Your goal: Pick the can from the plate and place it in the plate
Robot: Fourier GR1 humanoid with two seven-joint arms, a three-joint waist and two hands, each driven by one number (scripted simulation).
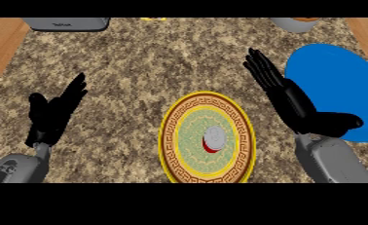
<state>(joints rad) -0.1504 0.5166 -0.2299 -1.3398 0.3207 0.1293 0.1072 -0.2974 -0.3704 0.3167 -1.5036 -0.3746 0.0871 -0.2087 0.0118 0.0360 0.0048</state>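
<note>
A can [214, 139] stands upright at the centre of a patterned plate [173, 141] near the counter's [129, 58] front edge. The right hand [287, 97], fingers straight and apart, is nearer, with the can to its left. Behind it, a blue plate [327, 68] holds nothing. The left hand [54, 109] rests open.

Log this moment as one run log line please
can: upright on patterned plate | blue plate: bare | left hand: open | right hand: open, over blue plate's edge
</note>
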